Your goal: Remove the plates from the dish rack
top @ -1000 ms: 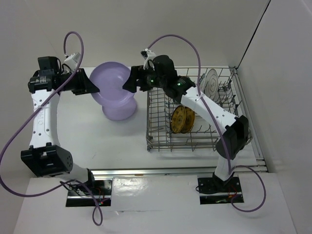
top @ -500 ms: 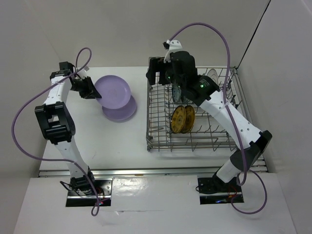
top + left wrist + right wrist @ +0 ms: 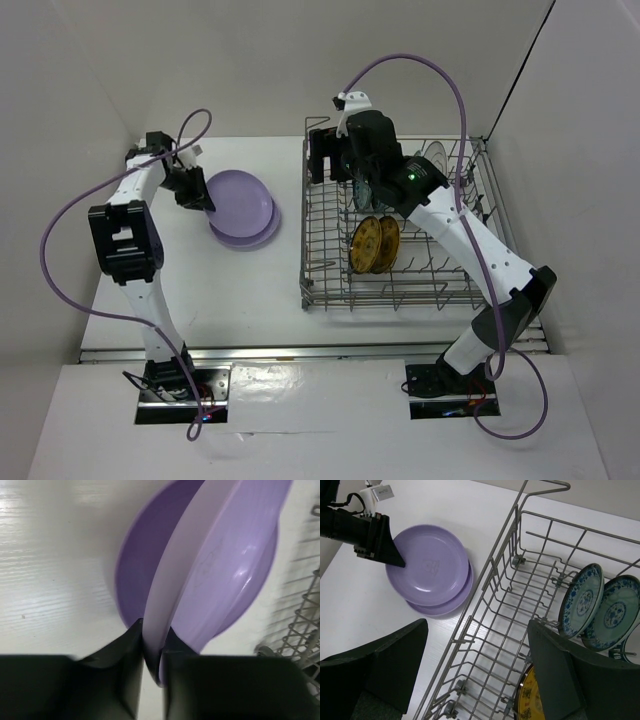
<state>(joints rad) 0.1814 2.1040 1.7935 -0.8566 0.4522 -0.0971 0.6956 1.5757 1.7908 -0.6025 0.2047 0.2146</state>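
Dish rack (image 3: 325, 240) on right of surface (image 3: 240, 290); large plate (image 3: 240, 196) left of it, above second plate (image 3: 265, 232); small plates (image 3: 375, 243) upright inside rack, more plates (image 3: 580, 607) behind them.

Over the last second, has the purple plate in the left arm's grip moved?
Yes. The held plate, in the left gripper, has sunk toward the table plate, now nearly stacked on it.

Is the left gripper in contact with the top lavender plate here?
Touching. The left wrist view shows the left gripper with both fingers pressed against the rim of the top lavender plate.
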